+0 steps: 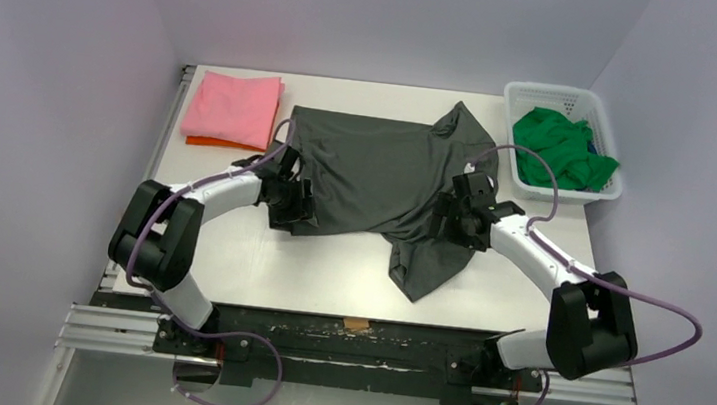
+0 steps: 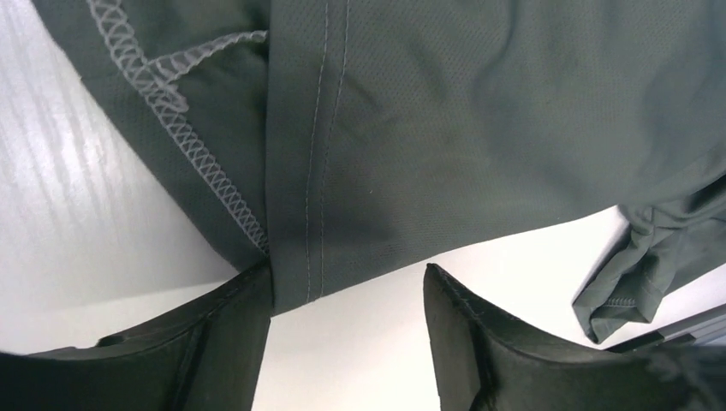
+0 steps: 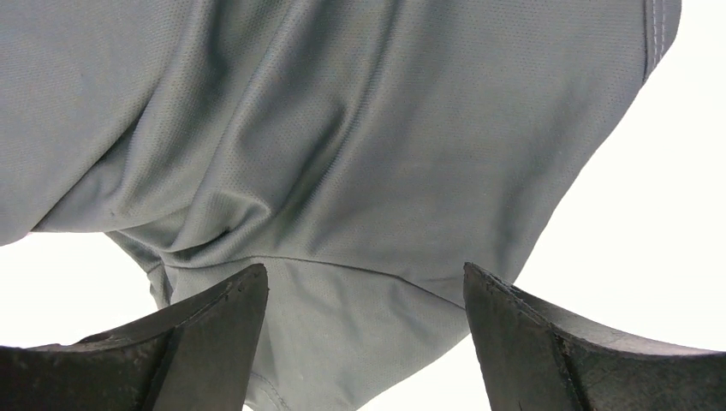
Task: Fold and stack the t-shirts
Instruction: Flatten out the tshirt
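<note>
grey shirt [image 1: 379, 164]: centre of the table [image 1: 258, 262], near right corner rumpled
left gripper [image 2: 347, 287]: jaws apart, hem just at one finger
right gripper [image 3: 364, 282]: apart too, cloth between them, I think
risk: shallow bite, hem slips out

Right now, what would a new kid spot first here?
A big dark grey t-shirt sprawls across the middle of the table, with the left arm and right arm at its sides, jaws open. A pink t-shirt lies folded far left, and a bright green t-shirt sits in the white basket far right.
</note>
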Tool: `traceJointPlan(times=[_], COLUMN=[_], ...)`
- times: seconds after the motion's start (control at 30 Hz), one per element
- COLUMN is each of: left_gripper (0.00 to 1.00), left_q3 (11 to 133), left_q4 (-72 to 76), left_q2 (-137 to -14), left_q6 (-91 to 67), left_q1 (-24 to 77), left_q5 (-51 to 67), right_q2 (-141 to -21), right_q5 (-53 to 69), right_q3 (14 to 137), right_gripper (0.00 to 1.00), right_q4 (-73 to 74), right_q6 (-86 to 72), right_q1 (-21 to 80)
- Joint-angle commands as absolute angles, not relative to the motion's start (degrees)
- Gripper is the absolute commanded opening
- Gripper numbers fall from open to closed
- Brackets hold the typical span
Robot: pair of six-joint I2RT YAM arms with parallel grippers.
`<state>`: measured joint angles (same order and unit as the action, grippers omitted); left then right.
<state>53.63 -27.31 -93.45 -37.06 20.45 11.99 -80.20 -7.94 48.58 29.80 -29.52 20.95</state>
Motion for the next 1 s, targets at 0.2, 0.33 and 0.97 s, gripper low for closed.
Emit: traceJointPlan(times=[0.2,0.33,0.97], left_gripper=[0.0,0.0,0.0], left_q3=[57.9,57.2,61.9], left_q4=[-24.3,-25.0,-31.3], left_q2=[-98.1,-94.8,-81.8], left_q6=[-37.6,-37.3,-36.5], left_q1=[20.9,20.9,16.4], left_q5=[12.0,12.7,6.0], right_q2=[-76.3,-76.7,-80.7], right_q5=[-8.3,-7.7,-18.5], right_q3=[43.5,41.3,39.9], right_gripper=[0.77,0.74,0.4], right_q4=[31.3,32.0,39.0], right_q6=[-31.1,-31.7,-37.8], right_q1=[23.2,29.7,35.6])
